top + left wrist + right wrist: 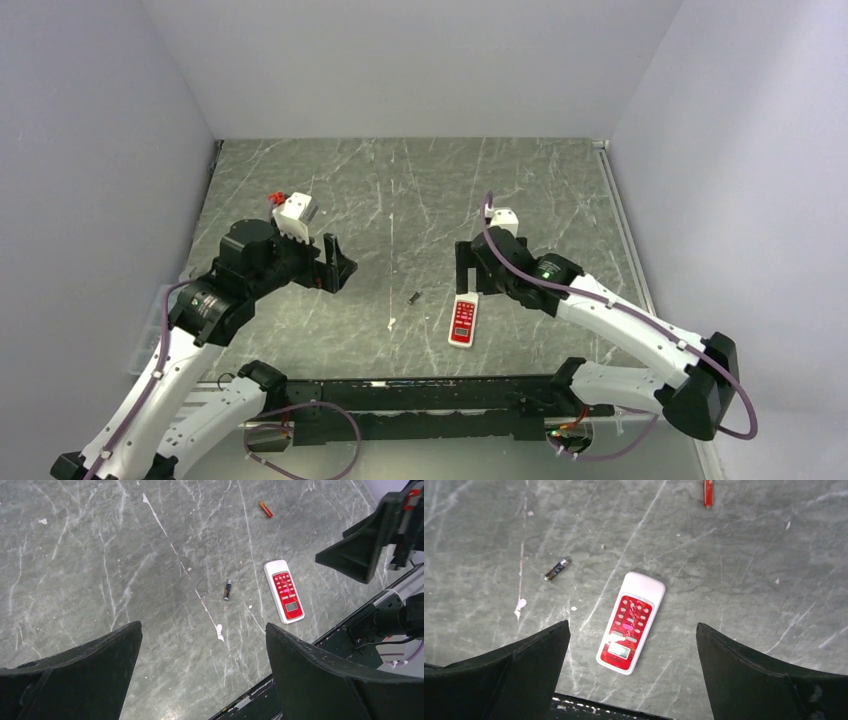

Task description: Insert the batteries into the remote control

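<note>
Grey marbled desk (400,190), pale walls on three sides, black rail (420,390) along the near edge.

Right jaws: spread wide, holding nothing. They hang above the remote control (630,622), which shows between the two fingers in the wrist view; no contact.

Left jaws: also wide open and empty, well apart from the remote, on its left side.

Remote: flat on the desk, red button face up, screen end toward the rail, plain white end pointing away.

Dark battery (556,569): on its side, near the remote, off its left edge, between it and the left jaws.

Red battery (708,492): farther off, beyond the remote's white end. Both wrist views show it. The top view does not, as the right arm probably covers it.

Judgement: no battery loaded, nothing grasped.

Risks:
- The back is face down, so any battery bay there can't be reached until the remote is turned. Thin and flat on a hard desk, it may skid from closing jaws instead of lifting.
- Batteries are small and round. A glancing finger could roll one away, perhaps toward the rail.
- Battery end markings are too small to read, so polarity could go wrong.
</note>
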Controlling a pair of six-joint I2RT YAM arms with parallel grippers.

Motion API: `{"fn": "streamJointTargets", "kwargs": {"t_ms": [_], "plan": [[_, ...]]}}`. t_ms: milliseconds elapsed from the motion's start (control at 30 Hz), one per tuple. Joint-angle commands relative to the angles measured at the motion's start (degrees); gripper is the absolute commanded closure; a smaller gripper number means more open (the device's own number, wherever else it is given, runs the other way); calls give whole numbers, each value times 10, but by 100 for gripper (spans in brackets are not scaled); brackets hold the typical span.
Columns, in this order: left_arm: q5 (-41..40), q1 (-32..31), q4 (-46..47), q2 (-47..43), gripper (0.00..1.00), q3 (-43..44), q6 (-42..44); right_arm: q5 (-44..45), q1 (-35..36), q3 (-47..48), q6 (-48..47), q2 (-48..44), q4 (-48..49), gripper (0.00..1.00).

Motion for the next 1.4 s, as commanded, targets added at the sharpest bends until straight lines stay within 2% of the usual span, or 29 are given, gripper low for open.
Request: {"fn": "streamJointTargets", "kwargs": {"t_ms": [0, 267, 433, 967, 1367], "plan": [[-10, 2, 5, -12, 1, -5, 11, -6, 0, -9, 32, 31, -13, 0], [-11, 2, 2, -8, 1, -4, 12, -54, 1, -60, 75, 63, 34, 0], [-8, 2, -2, 1, 1, -2, 12, -52, 1, -68, 119, 102, 45, 0], [-10, 2, -5, 0, 1, -2, 10, -41, 2, -38, 228, 215, 54, 1], [-23, 2, -7, -5, 1, -1, 10, -11, 1, -1, 270, 260, 41, 8]]}}
